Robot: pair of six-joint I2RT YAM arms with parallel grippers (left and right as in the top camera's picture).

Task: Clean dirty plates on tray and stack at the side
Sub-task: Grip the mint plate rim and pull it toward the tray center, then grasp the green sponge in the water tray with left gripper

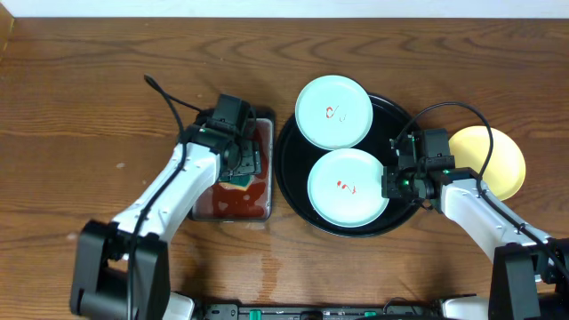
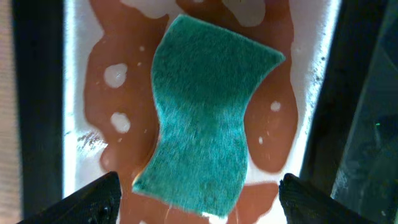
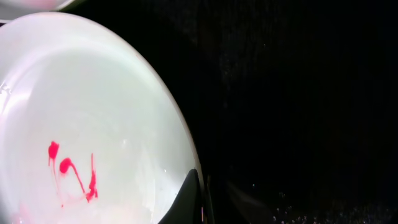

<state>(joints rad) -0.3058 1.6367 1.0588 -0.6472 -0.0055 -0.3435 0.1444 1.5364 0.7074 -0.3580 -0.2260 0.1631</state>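
Two pale blue-white plates with red smears lie in the round black tray [image 1: 292, 164]: one at the back [image 1: 333, 111], one at the front [image 1: 347, 187]. The pale yellow plate [image 1: 498, 160] lies on the table to the right of the tray. My right gripper [image 1: 391, 184] is at the front plate's right rim. In the right wrist view the plate [image 3: 93, 112] has its rim between my fingers [image 3: 200, 199], which are closed on it. My left gripper [image 1: 242, 164] is open over a green sponge [image 2: 205, 112]; the sponge lies ahead of my fingertips [image 2: 199, 196], not held.
The sponge lies in a rectangular black pan [image 1: 233, 206] of reddish liquid, left of the tray. In the left wrist view the pan's walls [image 2: 37, 93] flank my fingers. Brown wooden table all round; a cable loops above each arm.
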